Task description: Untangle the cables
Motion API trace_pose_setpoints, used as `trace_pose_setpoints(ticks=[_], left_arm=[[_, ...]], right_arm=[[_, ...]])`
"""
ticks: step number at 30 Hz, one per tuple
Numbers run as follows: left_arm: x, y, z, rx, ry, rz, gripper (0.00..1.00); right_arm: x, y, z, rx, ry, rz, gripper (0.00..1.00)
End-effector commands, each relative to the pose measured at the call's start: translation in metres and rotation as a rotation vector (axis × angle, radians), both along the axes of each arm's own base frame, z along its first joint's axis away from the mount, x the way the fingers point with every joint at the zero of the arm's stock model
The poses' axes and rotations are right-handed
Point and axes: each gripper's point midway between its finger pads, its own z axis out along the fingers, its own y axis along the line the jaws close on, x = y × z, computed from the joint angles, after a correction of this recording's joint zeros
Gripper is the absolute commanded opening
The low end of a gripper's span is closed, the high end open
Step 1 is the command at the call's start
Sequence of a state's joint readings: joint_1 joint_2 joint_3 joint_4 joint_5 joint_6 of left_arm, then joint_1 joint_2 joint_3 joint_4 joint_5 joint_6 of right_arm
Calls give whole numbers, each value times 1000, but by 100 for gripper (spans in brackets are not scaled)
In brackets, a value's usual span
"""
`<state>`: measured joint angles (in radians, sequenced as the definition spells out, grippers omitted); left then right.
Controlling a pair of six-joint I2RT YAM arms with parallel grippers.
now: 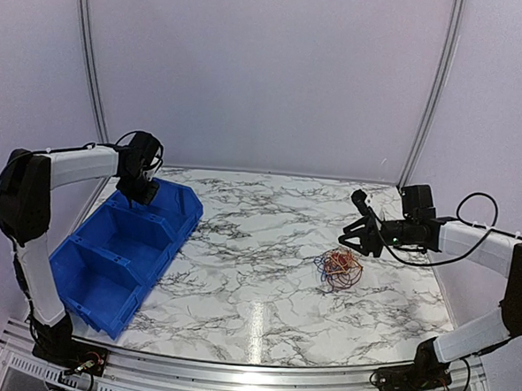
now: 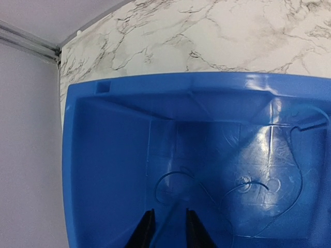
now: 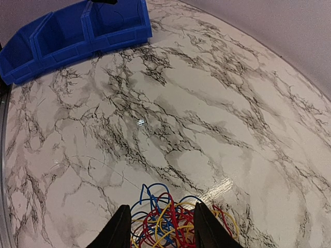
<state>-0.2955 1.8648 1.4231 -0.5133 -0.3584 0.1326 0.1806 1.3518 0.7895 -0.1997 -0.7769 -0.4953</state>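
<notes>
The cables (image 1: 339, 268) lie as a small loose tangle of red, blue and yellow wires on the marble table, right of centre. My right gripper (image 1: 365, 237) is open just beyond the tangle's far right side. In the right wrist view its fingers straddle the tangle (image 3: 176, 222) without closing on it. My left gripper (image 1: 141, 193) hangs over the far compartment of the blue bin (image 1: 143, 241). In the left wrist view it (image 2: 169, 227) is slightly open, with a thin wire running between the jaws. Thin wire loops (image 2: 175, 172) lie on the bin floor.
The blue bin has three compartments and sits along the table's left side; it also shows in the right wrist view (image 3: 77, 31). The marble tabletop (image 1: 258, 240) lies between the bin and the tangle. Light walls enclose the table.
</notes>
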Motion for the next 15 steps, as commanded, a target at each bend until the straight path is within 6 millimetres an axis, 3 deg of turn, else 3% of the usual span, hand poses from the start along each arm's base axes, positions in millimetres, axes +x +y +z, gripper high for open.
trace_pose_setpoints(ticks=[1,4,9,12,15], left_arm=[[-4,4,25,-15,-35,30,32],[-6,4,46,-40,-85,43,42],[-18,-4,96,-136,-177,20,49],[-33,-21,125,-220,-227,-33,51],[-54,-54,153,-334,-278,-112,52]], right_arm=[[6,0,14,9,-26,8,42],[5,0,15,11,-30,8,42],[4,0,19,13,-42,8,42],[4,1,21,19,-43,12,42],[4,1,22,19,-44,14,42]])
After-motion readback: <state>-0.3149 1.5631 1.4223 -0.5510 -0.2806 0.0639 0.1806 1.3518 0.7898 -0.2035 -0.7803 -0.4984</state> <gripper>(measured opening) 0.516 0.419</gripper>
